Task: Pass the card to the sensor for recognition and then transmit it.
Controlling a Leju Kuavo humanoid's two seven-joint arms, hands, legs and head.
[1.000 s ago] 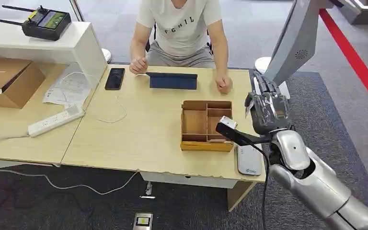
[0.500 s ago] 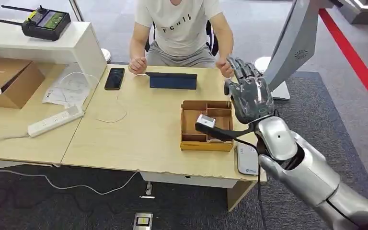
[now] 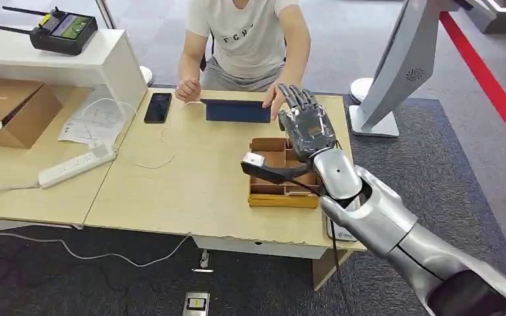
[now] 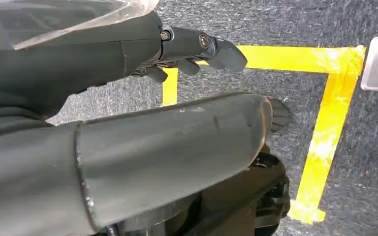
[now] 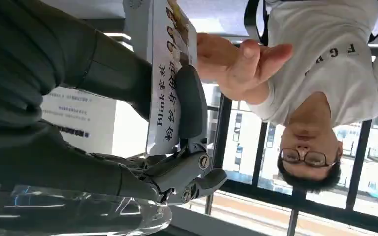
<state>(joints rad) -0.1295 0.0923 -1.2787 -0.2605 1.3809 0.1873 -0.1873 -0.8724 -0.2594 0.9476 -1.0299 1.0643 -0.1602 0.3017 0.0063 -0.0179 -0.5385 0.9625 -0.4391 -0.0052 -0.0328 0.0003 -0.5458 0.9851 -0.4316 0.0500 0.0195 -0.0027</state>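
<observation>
Silver and dark grey, the right robot hand is raised above the far right part of the counter, palm turned toward the seated person. In the right wrist view the thumb presses a white card printed with black lettering and small photos against the fingers, so this robot hand pinches the card upright. The person's open hand reaches in toward the card's far end; in the head view that hand sits just beside the robot's fingertips, at the counter's far edge.

Below the raised arm a wooden divided tray stands near the counter's right front part. A white flat device, largely hidden by the forearm, lies at the front right corner. A dark blue flat case rests along the far edge before the person, with a black phone toward the far left corner. A white power strip lies on the adjoining desk to the left.

The left robot hand hangs over grey carpet marked with yellow tape, its fingers loosely curled and holding nothing.
</observation>
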